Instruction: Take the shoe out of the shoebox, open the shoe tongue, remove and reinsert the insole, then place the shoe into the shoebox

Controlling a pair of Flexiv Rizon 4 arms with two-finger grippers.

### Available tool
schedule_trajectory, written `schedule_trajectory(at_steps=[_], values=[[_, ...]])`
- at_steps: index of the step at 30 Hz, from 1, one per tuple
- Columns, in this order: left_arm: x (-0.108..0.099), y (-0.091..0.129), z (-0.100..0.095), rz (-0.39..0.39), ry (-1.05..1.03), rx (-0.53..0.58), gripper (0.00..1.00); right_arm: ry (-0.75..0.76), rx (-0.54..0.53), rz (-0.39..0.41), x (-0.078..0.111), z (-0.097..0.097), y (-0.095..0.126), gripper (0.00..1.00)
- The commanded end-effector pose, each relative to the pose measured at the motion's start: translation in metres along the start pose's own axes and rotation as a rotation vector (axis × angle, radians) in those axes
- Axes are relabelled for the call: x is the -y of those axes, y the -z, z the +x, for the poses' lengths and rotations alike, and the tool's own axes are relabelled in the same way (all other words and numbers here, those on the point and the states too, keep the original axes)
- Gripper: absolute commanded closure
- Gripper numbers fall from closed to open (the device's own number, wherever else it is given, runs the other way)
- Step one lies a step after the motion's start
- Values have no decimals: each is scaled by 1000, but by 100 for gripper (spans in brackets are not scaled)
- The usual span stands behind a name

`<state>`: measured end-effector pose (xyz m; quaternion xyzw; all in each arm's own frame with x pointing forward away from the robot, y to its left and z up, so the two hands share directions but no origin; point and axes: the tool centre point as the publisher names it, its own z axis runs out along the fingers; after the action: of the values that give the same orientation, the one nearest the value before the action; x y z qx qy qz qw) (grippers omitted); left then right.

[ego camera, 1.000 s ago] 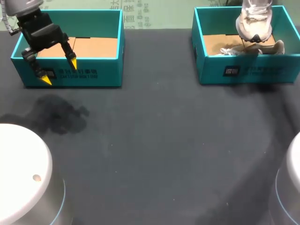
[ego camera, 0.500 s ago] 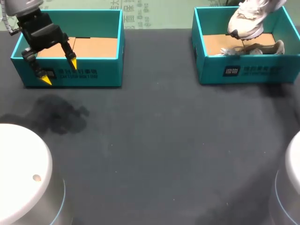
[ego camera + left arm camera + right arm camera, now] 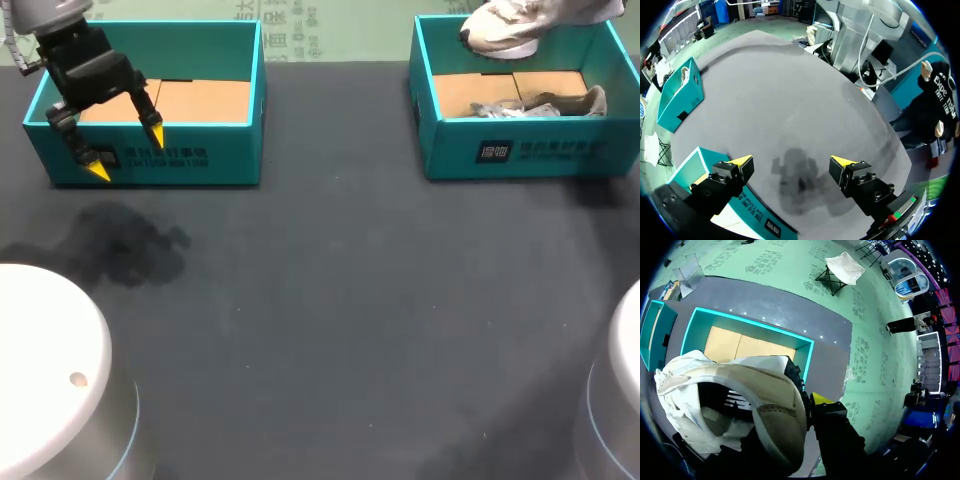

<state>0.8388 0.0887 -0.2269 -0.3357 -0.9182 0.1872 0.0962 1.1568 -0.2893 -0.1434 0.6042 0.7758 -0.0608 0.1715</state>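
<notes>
A white shoe (image 3: pixel 505 25) hangs above the back wall of the right teal shoebox (image 3: pixel 520 152), partly cut off by the head view's top edge. In the right wrist view my right gripper (image 3: pixel 807 402) is shut on the heel of the shoe (image 3: pixel 740 390), with one yellow fingertip (image 3: pixel 821 399) showing beside it. The shoebox (image 3: pixel 747 325) lies below the shoe. My left gripper (image 3: pixel 126 153) hangs open over the front wall of the left teal box (image 3: pixel 200 160). Nothing is between its fingers (image 3: pixel 842 162).
A crumpled grey-beige thing (image 3: pixel 545 103) lies on the cardboard floor of the right shoebox. My left gripper's shadow falls on the black table in front of the left box. White arm bases (image 3: pixel 50 370) stand at both near corners.
The shoe has stayed above the right shoebox, tilted and swung to the left. My left arm has stayed where it was.
</notes>
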Motion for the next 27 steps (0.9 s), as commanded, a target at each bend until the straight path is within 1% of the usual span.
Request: schedule_trajectory(at_steps=[1, 12, 14, 17, 18, 20, 21, 27], values=[[0, 0, 1, -2, 0, 0, 0, -233, 5, 37, 3, 1, -1, 100], [0, 0, 1, -2, 0, 0, 0, -233, 5, 37, 3, 1, -1, 100], [0, 0, 1, -2, 0, 0, 0, -212, 13, 1, 1, 6, -8, 100], [0, 0, 1, -2, 0, 0, 0, -217, 25, 6, -1, 10, -22, 100], [0, 0, 1, -2, 0, 0, 0, -227, 30, 19, -1, 11, -26, 100], [0, 0, 1, -2, 0, 0, 0, -222, 27, 14, -1, 13, -32, 100], [0, 0, 1, -2, 0, 0, 0, -226, 27, 27, -1, 14, -35, 100], [0, 0, 1, -2, 0, 0, 0, -249, -6, 37, 7, 22, -60, 100]])
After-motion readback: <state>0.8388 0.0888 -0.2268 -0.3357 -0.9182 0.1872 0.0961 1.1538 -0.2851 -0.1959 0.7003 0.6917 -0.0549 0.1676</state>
